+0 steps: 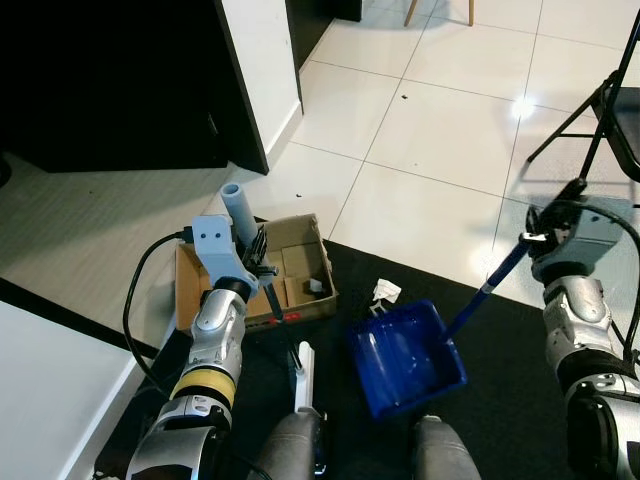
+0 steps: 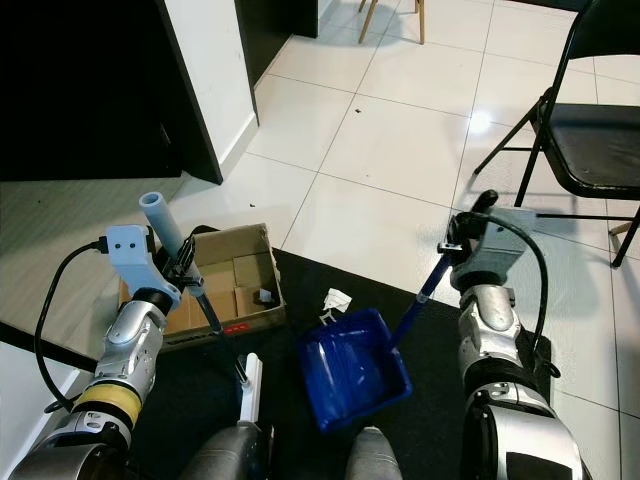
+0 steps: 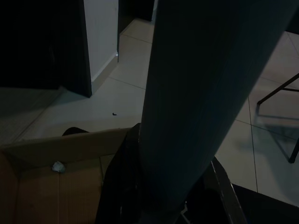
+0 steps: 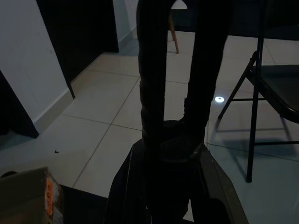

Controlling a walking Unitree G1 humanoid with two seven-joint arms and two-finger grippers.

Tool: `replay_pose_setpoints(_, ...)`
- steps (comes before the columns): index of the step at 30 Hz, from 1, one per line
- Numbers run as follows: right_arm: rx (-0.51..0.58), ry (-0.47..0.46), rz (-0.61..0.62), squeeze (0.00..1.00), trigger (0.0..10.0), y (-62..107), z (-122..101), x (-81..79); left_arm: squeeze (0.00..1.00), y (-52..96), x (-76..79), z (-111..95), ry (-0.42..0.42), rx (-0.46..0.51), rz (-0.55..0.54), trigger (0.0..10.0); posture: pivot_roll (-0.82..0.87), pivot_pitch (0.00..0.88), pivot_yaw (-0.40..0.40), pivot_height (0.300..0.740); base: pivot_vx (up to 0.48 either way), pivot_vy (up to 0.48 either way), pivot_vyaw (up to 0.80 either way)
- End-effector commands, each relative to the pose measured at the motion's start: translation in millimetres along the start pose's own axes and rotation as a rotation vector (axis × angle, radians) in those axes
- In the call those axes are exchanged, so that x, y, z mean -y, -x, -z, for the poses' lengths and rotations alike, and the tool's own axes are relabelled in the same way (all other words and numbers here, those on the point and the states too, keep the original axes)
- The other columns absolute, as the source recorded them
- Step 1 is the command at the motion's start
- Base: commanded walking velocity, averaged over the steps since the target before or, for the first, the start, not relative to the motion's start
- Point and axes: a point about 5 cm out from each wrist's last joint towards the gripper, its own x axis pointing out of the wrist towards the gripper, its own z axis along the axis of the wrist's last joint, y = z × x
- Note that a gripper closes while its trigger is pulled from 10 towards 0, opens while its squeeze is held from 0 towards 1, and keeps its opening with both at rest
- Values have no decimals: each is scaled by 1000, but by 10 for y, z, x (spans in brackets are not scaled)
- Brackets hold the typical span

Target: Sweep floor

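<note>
My left gripper point(image 1: 256, 256) is shut on a broom's pale blue-grey handle point(image 1: 233, 203). Its thin black rod slants down to a white brush head point(image 1: 305, 372) on the dark mat just in front of my left leg. In the left wrist view the handle point(image 3: 196, 93) stands wide between the black fingers point(image 3: 119, 186). My right gripper point(image 1: 546, 226) is shut on the blue stick point(image 1: 492, 282) of a blue dustpan point(image 1: 405, 358), which lies tilted on the mat. A crumpled white paper point(image 1: 385, 292) lies just beyond the pan's far edge.
An open cardboard box point(image 1: 296, 232) with scraps inside sits on the floor at my left, beside the broom. A black folding chair point(image 2: 590, 130) stands at the right. A dark cabinet and a white wall corner point(image 1: 262, 80) rise at the left. White tiles stretch ahead.
</note>
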Motion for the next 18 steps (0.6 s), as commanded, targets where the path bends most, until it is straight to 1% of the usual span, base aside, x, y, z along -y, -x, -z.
replay_pose_setpoints(1, -10, 15, 25, 0, 10000, 67, 59, 70, 0, 75, 21, 128, 56, -34, -19, 10000, -2, 157, 26, 740, 0, 0, 0)
replay_pose_setpoints(2, -10, 15, 25, 0, 10000, 67, 59, 70, 0, 75, 21, 128, 56, -34, -19, 10000, -2, 157, 26, 740, 0, 0, 0)
replay_pose_setpoints(4, -9, 27, 62, 0, 10000, 89, 52, 175, 0, 88, 5, 138, 42, -38, -24, 10000, -3, 154, 27, 740, 0, 0, 0)
replay_pose_setpoints(6, 10, 42, 97, 0, 10000, 95, -7, 318, 0, 89, -10, 136, 39, -38, -30, 10000, -8, 153, 29, 740, 0, 0, 0)
replay_pose_setpoints(7, 10, 42, 97, 0, 10000, 95, -7, 318, 0, 89, -10, 136, 39, -38, -30, 10000, -8, 153, 29, 740, 0, 0, 0)
replay_pose_setpoints(12, 37, 79, 156, 0, 10000, 135, -101, 572, 0, 84, -4, 139, 41, -39, -30, 10000, -12, 156, 31, 740, 0, 0, 0)
replay_pose_setpoints(15, 41, 92, 179, 0, 10000, 160, -117, 648, 0, 84, 8, 144, 42, -40, -28, 10000, -12, 156, 31, 740, 0, 0, 0)
replay_pose_setpoints(16, 41, 103, 194, 0, 10000, 177, -125, 698, 0, 83, 12, 145, 44, -41, -27, 10000, -12, 156, 31, 740, 0, 0, 0)
replay_pose_setpoints(17, 39, 119, 222, 0, 10000, 211, -136, 785, 0, 84, 16, 148, 45, -42, -26, 10000, -12, 156, 31, 740, 0, 0, 0)
replay_pose_setpoints(18, 37, 124, 229, 0, 10000, 220, -138, 807, 0, 85, 17, 150, 45, -42, -26, 10000, -12, 156, 31, 740, 0, 0, 0)
